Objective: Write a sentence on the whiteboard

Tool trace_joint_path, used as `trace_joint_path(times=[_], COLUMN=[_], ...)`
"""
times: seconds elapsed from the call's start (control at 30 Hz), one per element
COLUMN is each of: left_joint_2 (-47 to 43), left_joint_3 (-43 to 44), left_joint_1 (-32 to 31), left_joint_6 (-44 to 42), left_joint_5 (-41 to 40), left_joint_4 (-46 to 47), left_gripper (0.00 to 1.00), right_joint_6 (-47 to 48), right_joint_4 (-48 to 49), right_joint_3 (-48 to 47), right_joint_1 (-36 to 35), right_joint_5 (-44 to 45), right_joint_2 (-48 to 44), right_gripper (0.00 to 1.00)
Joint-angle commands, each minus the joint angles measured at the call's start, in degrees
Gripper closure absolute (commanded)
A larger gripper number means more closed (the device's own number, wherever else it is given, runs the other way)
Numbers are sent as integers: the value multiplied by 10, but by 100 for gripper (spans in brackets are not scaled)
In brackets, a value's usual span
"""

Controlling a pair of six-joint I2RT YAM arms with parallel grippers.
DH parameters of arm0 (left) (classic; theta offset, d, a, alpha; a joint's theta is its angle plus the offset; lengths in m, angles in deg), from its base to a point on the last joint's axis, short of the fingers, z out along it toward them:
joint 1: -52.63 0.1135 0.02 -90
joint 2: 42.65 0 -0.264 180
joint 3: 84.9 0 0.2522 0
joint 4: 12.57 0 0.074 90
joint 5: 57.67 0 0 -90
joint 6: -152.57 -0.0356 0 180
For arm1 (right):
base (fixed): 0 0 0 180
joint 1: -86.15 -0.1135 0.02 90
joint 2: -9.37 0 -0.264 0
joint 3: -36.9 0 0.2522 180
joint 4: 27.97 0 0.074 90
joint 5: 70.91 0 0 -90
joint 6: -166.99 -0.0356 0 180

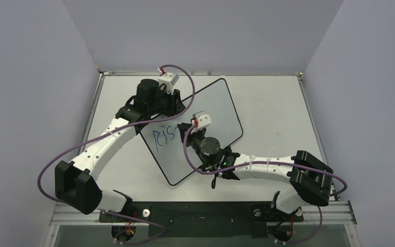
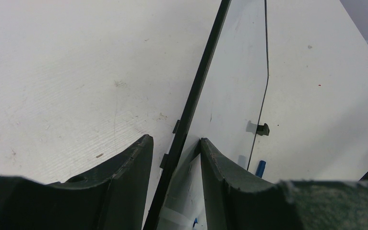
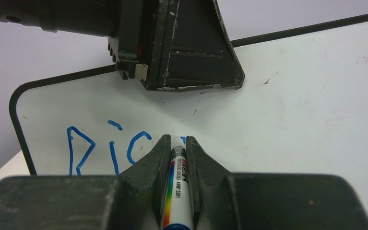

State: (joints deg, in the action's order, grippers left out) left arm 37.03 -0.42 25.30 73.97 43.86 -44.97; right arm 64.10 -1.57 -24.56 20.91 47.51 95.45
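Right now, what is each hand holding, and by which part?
The right hand pinches a white marker with a rainbow label by its barrel, just behind the tip. The left hand clamps the black-framed whiteboard by its edge.

**Three Views, One Board**

The whole table [image 1: 272,113] is overlooked from high above. The whiteboard [image 1: 210,108], shared by all views, is sighted edge-on from the left gripper [image 2: 174,140] and face-on, closely, past the right gripper [image 3: 177,139] and marker [image 3: 177,191].
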Motion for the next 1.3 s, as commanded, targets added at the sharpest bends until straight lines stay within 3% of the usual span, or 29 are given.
trace_joint_path(times=[0.0, 0.5, 1.27], left_joint_2=[-28, -30, -31], left_joint_3=[14, 14, 13], left_joint_1=[-5, -5, -5], left_joint_6=[-9, -13, -14], left_joint_5=[-13, -20, -19], left_joint_4=[45, 43, 41], left_gripper=[100, 100, 100], right_joint_6=[0, -9, 10], right_joint_4=[8, 5, -42], right_joint_3=[-9, 20, 43], right_joint_1=[-5, -16, -12], right_joint_5=[-38, -38, 47], right_joint_2=[0, 0, -48], right_gripper=[100, 100, 100])
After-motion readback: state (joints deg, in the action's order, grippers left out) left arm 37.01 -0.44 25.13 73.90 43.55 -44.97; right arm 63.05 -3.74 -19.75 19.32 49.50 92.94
